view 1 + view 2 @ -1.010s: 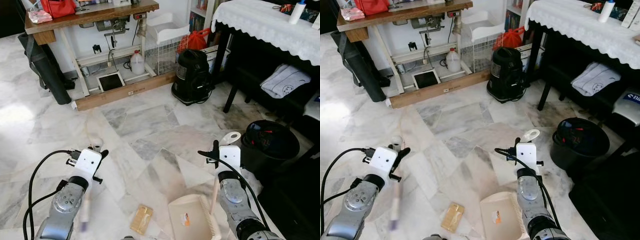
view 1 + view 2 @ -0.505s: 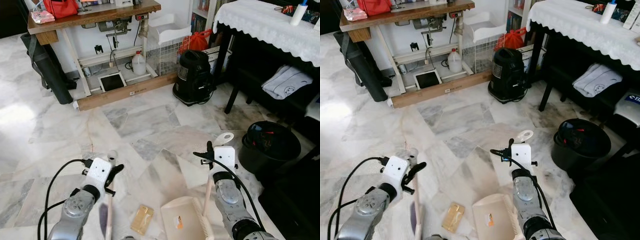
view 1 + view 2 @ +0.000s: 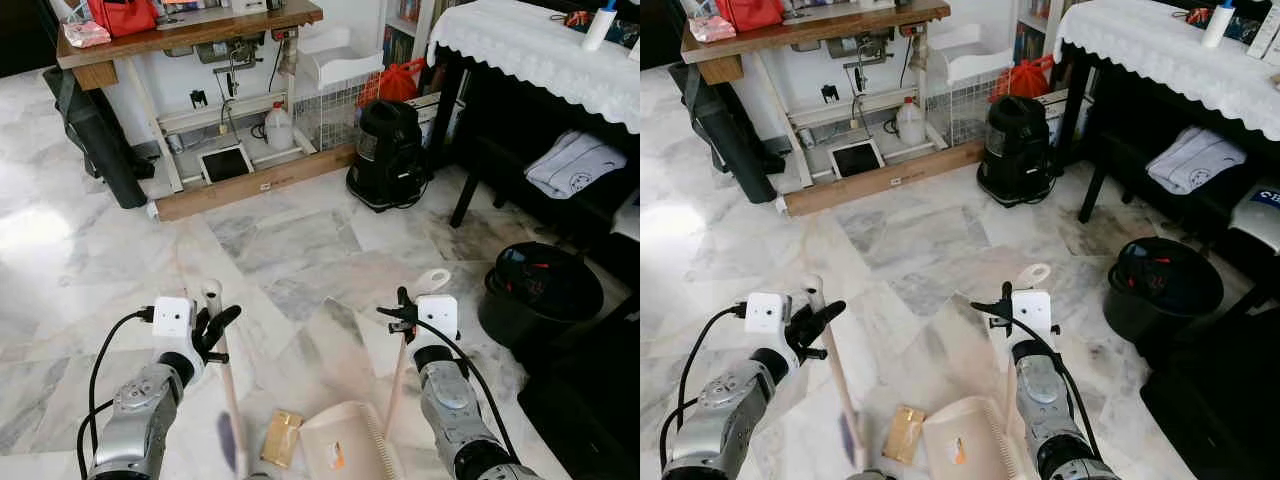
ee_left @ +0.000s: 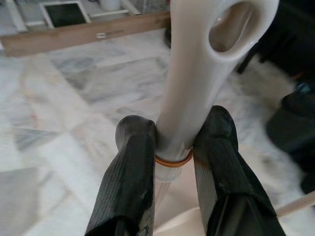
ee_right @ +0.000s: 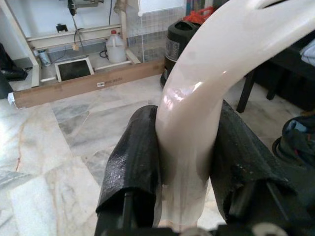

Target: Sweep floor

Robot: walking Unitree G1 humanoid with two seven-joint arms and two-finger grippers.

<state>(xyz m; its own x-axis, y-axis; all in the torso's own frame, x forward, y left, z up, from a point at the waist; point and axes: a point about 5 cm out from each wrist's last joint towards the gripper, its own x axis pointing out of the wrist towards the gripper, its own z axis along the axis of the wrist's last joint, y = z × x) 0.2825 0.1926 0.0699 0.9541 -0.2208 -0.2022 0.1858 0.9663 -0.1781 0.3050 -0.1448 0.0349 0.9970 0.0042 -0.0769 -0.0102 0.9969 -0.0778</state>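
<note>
My left gripper is shut on the cream handle of a brush, whose blurred bluish head is low on the marble floor. The left wrist view shows both black fingers clamped on that handle. My right gripper is shut on the looped cream handle of a dustpan, which rests on the floor at the bottom centre. A yellow scrap lies between the brush head and the pan.
A black vacuum stands ahead by a wooden plank and workbench. A black bucket sits at the right beside a white-clothed table. A dark bag leans at the far left.
The brush head has swept rightward toward the yellow scrap. The dustpan has slid left, closer to the scrap. The scrap itself stays put.
</note>
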